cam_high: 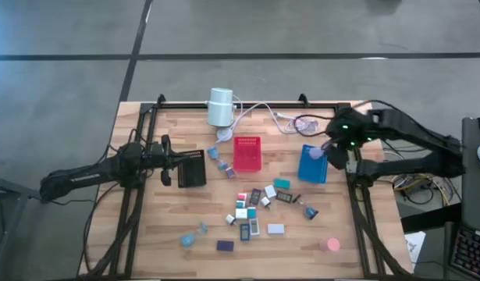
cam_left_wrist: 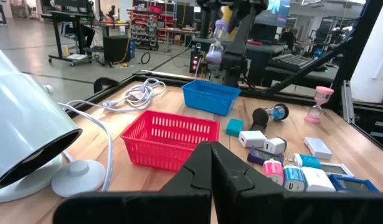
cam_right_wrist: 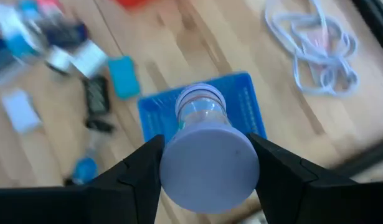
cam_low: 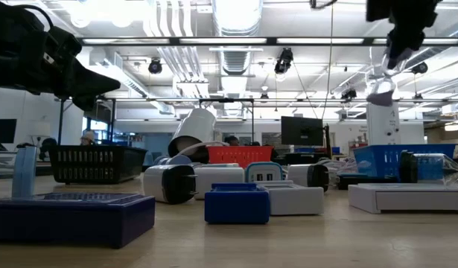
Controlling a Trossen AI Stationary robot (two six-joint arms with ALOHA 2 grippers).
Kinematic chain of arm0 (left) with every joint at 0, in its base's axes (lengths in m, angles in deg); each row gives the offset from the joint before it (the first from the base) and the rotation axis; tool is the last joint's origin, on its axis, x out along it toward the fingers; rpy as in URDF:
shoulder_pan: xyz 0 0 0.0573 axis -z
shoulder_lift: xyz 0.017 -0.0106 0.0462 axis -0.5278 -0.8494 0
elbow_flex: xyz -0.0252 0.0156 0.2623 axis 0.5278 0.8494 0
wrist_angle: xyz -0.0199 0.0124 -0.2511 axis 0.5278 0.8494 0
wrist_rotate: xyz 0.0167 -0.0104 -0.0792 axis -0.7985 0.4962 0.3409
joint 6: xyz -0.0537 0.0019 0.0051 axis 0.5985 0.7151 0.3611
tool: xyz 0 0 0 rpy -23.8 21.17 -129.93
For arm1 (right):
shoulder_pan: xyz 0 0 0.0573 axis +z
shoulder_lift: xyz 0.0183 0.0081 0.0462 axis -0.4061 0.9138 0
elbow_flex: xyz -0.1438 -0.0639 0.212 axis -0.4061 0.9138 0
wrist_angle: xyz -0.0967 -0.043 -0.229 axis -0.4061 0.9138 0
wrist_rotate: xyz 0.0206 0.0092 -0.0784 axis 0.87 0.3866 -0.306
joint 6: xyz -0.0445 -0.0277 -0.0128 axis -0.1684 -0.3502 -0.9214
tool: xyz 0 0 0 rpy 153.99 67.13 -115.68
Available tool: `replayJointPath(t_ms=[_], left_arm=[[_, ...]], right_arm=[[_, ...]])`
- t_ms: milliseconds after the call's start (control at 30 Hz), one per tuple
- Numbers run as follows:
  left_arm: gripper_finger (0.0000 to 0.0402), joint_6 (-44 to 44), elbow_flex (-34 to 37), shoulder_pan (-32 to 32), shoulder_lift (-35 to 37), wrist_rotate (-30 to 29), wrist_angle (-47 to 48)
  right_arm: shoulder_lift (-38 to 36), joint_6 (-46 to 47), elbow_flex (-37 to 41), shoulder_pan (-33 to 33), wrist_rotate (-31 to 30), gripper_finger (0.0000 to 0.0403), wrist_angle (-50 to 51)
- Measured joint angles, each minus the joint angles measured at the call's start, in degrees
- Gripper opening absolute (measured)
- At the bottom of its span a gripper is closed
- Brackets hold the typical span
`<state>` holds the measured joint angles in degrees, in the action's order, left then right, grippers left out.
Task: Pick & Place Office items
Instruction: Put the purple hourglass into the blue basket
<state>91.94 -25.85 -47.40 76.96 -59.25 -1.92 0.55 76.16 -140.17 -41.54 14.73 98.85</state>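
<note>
Closest to the low camera, at the lower left: a dark blue block (cam_low: 68, 216), flat on the wooden table (cam_high: 146, 234). Centre left in the high view, held in the air beside the black tray (cam_high: 191, 168): the left gripper (cam_high: 174, 165), fingers clenched on nothing. Upper right of the table: the right gripper (cam_high: 333, 150), raised off the wood and grasping a small sand timer (cam_right_wrist: 202, 112) with lilac caps, right over the blue tray (cam_high: 312, 164). Top centre: a white cylinder (cam_high: 221, 107) tipped on its side, trailing a pale cable (cam_high: 259, 109). Just below it, mid-table: the red tray (cam_high: 247, 153). Scattered across the lower centre of the table, well apart from both grippers: the loose pieces (cam_high: 255, 211) in white, teal, blue and black. Lower right, near the table's edge: a pink disc (cam_high: 329, 245).
</note>
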Motion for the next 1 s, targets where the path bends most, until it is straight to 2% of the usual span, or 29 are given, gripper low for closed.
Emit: replayJointPath(t_ms=[233,400,1000], left_arm=[[0.0,-0.4,0.0,0.0,0.0,0.0,0.0],[0.0,-1.0,0.0,0.0,0.0,0.0,0.0],[0.0,-1.3,0.0,0.0,-0.1,0.1,0.0]], right_arm=[[10.0,-3.4,-2.3,-2.7,0.1,0.0195,0.4],[13.8,-6.1,-0.1,-5.4,1.8,0.0195,-1.1],[19.0,-8.4,8.9,-9.1,2.9,0.0195,-10.7]])
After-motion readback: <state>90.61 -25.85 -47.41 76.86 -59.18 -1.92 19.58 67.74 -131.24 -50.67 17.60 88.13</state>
